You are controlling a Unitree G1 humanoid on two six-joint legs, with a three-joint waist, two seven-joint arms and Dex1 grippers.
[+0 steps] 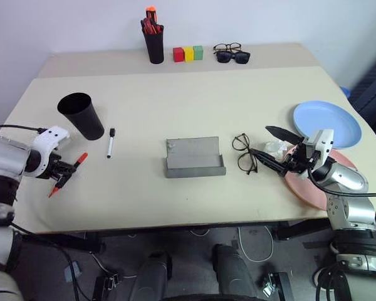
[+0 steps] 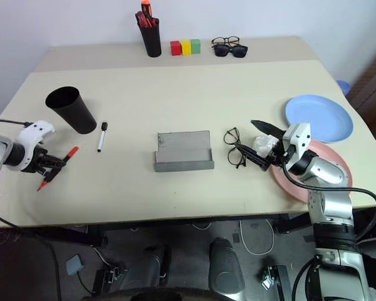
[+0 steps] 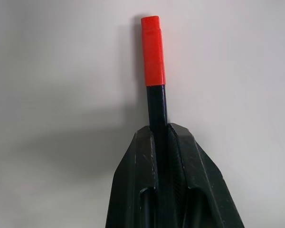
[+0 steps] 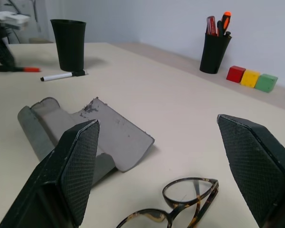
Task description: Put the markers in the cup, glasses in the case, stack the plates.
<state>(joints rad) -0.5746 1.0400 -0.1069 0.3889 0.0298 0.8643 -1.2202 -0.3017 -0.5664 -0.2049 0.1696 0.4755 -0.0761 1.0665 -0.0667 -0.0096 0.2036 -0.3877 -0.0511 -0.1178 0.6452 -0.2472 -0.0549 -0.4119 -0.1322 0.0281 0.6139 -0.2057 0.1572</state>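
Now the left gripper (image 1: 64, 170) pinches the red marker (image 1: 67, 174) — right gripper (image 1: 271, 145) spread wide beside the glasses (image 1: 245, 152).

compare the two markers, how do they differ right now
The red marker is clamped in the left pincer; the white marker lies free on the table.
The red marker has a red and black body; the white marker is white with a black cap.
The red marker sits further from the cup; the white marker lies just beside the cup.
Both are thin, short pens, and neither is in the cup yet.
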